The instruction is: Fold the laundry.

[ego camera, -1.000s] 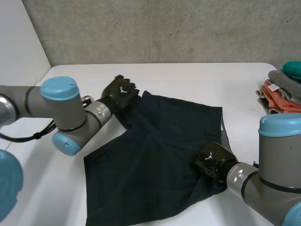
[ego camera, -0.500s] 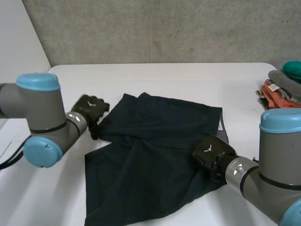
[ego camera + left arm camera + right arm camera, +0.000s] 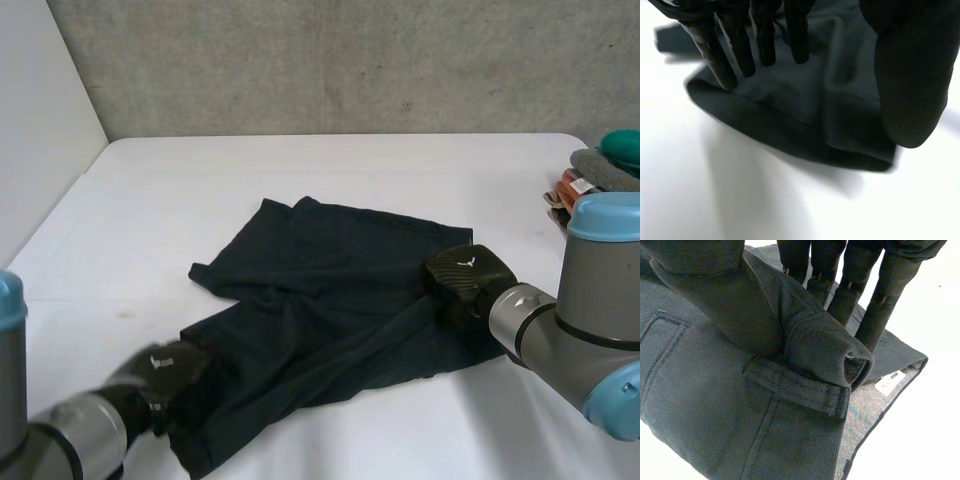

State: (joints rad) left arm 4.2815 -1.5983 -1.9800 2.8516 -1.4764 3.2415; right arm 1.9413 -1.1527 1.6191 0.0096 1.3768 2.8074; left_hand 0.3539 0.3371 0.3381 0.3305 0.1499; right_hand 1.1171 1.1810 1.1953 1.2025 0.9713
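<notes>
The shorts (image 3: 330, 300) are a very dark navy, close to black, and look plain from above. Close up, their cloth shows a fine diagonal rib. Inside the waistband the lining (image 3: 865, 415) is speckled grey, and it carries a small white label (image 3: 890, 382) with dark print. The bench (image 3: 300, 170) is plain white, and the wall (image 3: 350, 60) behind it is mottled grey. The left hand (image 3: 160, 372) and the right hand (image 3: 465, 280) are black with a woven sheen, each with a small white mark on its back. At the bench's far side lie an orange cloth (image 3: 566, 186), a grey towel (image 3: 605, 170) and a teal cloth (image 3: 622, 148)
</notes>
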